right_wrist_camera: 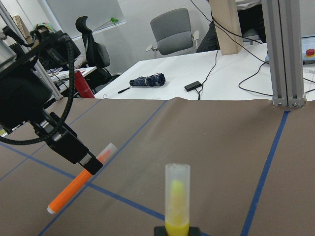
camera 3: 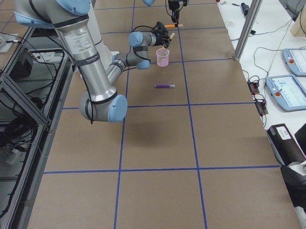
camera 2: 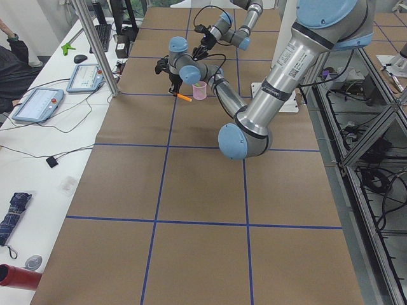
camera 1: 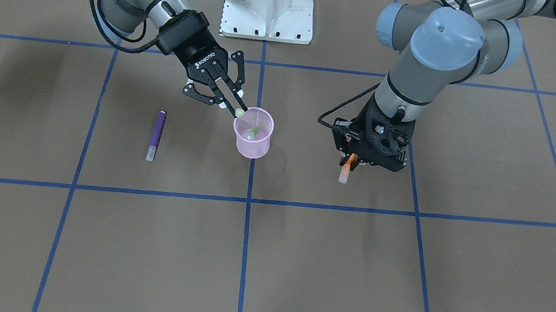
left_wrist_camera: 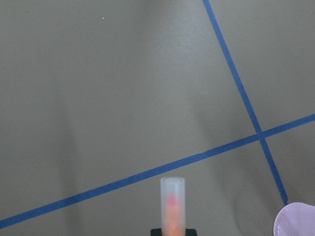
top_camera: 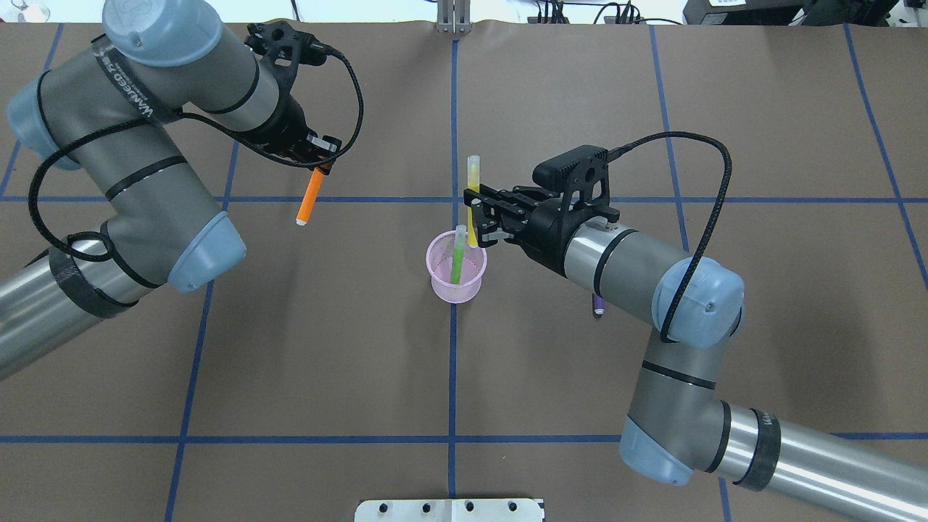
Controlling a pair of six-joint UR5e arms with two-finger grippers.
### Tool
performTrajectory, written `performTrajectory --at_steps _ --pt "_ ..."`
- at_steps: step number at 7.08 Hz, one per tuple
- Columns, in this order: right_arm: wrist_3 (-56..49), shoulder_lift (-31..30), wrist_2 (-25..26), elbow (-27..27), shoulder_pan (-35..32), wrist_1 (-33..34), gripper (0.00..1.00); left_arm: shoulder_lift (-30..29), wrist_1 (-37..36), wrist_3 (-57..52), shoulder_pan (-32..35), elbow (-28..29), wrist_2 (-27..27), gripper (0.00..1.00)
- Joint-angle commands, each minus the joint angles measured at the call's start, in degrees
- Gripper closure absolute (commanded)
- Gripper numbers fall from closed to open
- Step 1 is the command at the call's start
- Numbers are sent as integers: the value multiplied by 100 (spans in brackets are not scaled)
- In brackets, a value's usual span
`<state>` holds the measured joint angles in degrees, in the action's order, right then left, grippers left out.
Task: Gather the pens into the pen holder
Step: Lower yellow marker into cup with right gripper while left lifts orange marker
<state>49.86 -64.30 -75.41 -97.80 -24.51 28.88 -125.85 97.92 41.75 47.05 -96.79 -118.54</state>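
Overhead and front cameras look down from opposite sides, sharing the pen holder [top_camera: 464,288].

Bright even light, soft shadows, sharp focus

Table [camera 1: 337,278] is covered in brown paper, gridded with blue tape lines [camera 1: 244,257]. A white desk [camera 2: 44,168] is set along one end and loaded with tablet-like screens [camera 2: 37,105], cables, a folded umbrella [camera 2: 13,217] and a red bottle [camera 2: 16,277]. An aluminium post [right_wrist_camera: 288,49] is mounted at the table edge. A grey chair [right_wrist_camera: 170,30] and a black chair [right_wrist_camera: 101,56] are parked by a white wall [right_wrist_camera: 142,19]. Light is even, and only soft shadows are cast.
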Motion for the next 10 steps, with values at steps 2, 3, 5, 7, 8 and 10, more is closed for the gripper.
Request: performTrajectory --at_steps 2,3,5,7,8,10 --pt "-20 243 281 358 184 -14 100 16 -1 -35 15 -15 -2 100" --pt "-11 243 290 384 219 -22 100 16 -10 -35 15 -15 -11 100" --pt "59 261 308 376 280 4 1 16 -1 -35 58 -15 -2 100" --pt "94 260 282 323 298 39 0 -1 -1 -35 93 -24 -11 100" --pt "286 200 229 227 263 152 0 -1 -1 -35 172 -120 -2 100" --pt "672 164 -129 -875 106 2503 0 -10 103 -9 234 -628 68 100"
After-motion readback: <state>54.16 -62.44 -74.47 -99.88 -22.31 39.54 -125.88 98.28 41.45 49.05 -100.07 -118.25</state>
